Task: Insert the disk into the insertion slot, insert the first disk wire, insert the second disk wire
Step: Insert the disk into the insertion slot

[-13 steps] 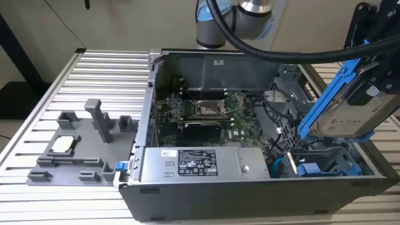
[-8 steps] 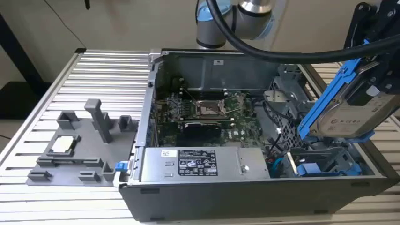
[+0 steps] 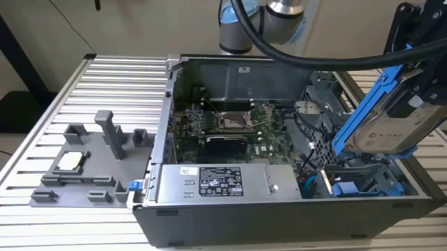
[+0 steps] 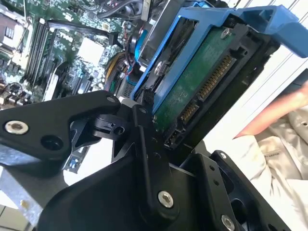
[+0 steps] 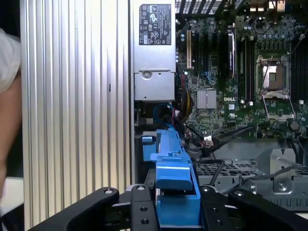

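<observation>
My gripper (image 3: 421,97) is shut on the disk (image 3: 388,128), a silver-grey drive in a blue carrier. It hangs tilted above the open computer case at the exterior view's right. Just below it lies the insertion slot (image 3: 359,175), a grey metal bay at the case's near right corner. In the second wrist view the black fingers (image 4: 144,125) clamp the disk (image 4: 192,82), whose green board and connector face the camera. The first wrist view looks along the carrier's blue edge (image 5: 169,154) between the fingers (image 5: 139,204). A black cable with a pale plug (image 5: 208,140) lies loose nearby; I cannot tell whether it is a disk wire.
The case holds a motherboard (image 3: 231,120) and a boxed power supply (image 3: 216,183). A grey fixture with upright posts (image 3: 91,157) stands on the ribbed table at the exterior view's left. A person's hand (image 4: 284,110) and arm (image 5: 7,115) are close beside the case.
</observation>
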